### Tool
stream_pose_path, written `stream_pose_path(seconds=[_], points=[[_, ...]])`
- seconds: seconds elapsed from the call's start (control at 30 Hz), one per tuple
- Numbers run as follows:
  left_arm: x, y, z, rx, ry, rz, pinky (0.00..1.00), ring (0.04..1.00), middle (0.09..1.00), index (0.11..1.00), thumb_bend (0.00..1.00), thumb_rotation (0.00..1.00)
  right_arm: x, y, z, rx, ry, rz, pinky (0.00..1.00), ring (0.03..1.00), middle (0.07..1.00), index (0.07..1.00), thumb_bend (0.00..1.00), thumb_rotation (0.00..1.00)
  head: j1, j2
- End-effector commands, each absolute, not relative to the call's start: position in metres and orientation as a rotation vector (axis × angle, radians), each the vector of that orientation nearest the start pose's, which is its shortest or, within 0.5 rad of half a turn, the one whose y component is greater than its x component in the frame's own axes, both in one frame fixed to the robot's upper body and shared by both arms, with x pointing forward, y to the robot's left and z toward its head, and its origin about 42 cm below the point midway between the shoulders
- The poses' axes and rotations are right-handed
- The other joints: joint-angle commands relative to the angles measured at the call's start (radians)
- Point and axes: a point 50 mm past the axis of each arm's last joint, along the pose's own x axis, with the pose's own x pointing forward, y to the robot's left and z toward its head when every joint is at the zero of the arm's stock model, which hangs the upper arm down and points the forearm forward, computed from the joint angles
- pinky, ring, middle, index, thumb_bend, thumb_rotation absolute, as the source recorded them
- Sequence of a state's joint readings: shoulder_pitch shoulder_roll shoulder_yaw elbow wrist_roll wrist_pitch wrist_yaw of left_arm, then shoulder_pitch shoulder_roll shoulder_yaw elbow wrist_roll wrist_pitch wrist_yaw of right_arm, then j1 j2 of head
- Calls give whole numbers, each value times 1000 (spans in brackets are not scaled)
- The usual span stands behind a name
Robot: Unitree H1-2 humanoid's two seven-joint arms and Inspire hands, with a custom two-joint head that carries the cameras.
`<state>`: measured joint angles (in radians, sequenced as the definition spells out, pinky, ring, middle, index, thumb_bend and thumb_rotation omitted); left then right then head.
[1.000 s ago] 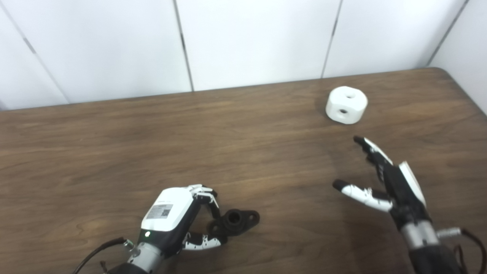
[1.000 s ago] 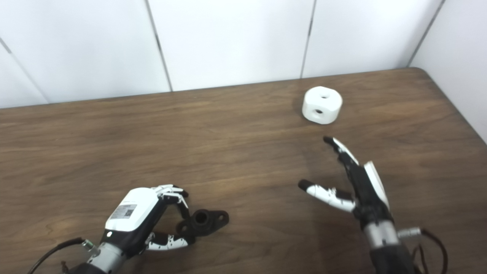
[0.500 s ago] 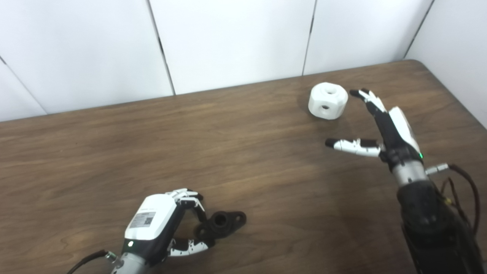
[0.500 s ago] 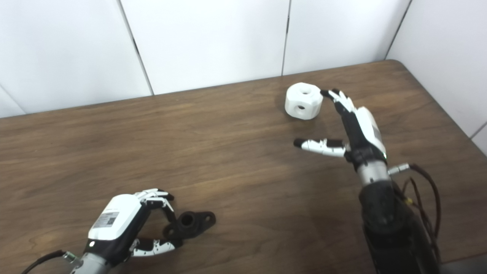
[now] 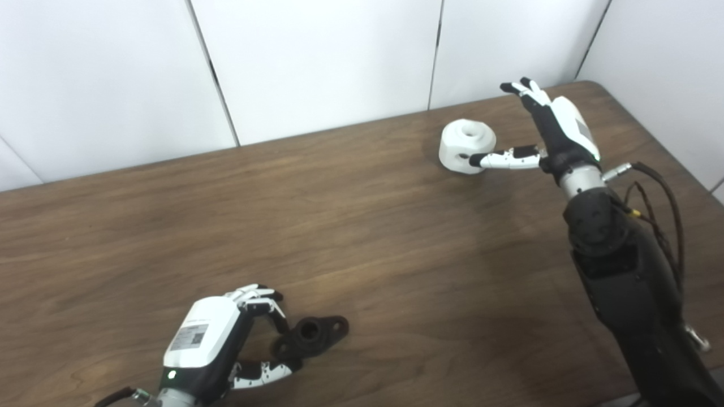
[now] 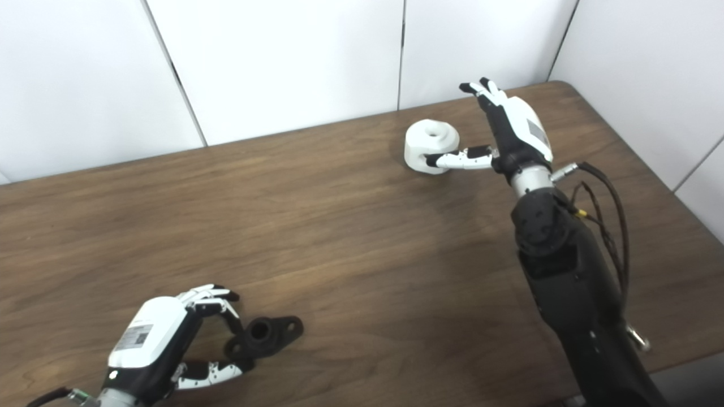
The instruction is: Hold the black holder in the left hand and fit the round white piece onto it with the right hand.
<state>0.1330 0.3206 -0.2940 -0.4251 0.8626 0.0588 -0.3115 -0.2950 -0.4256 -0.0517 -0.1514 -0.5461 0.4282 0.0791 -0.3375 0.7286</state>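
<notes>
Near the front left edge of the brown wooden desk (image 5: 362, 226) we see the left robot hand (image 5: 220, 345), its fingers and thumb closed on one end of the black plastic flanged holder (image 5: 311, 336), which lies flat on the desk. Far right, near the back edge by the white panelled wall (image 5: 317, 56), sits the round white plastic piece (image 5: 465, 144) with a hole on top. The right robot hand (image 5: 557, 133) is open, fingers spread and raised, thumb tip at the piece's near side; we can't tell if it touches.

Left hand (image 5: 203, 350) wrist cut off
</notes>
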Motion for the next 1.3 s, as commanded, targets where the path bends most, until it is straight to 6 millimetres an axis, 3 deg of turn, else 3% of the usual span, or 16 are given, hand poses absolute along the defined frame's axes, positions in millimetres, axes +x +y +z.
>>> stream_pose_path(seconds=[0.0,0.27,0.33,0.7,1.27], points=[[208,238,122,1187,55,-501,786,853,780,488,516,56,374,-348,268,-950,-87,-294,923,1000,986,885,794,316,-3,1],[208,238,124,1187,54,-502,785,852,781,488,516,56,409,-357,266,-1082,-7,-235,902,978,952,874,805,307,-2,2],[208,238,124,1184,52,-502,783,851,781,488,517,55,413,-358,265,-1101,8,-217,936,984,953,872,809,284,-2,2],[208,238,123,1184,51,-502,776,847,780,488,517,56,424,-355,263,-1141,93,-148,994,1000,972,869,795,248,0,6],[208,234,122,1172,38,-496,769,838,773,487,518,54,433,-354,257,-1183,119,-112,969,1000,959,843,777,273,10,7]])
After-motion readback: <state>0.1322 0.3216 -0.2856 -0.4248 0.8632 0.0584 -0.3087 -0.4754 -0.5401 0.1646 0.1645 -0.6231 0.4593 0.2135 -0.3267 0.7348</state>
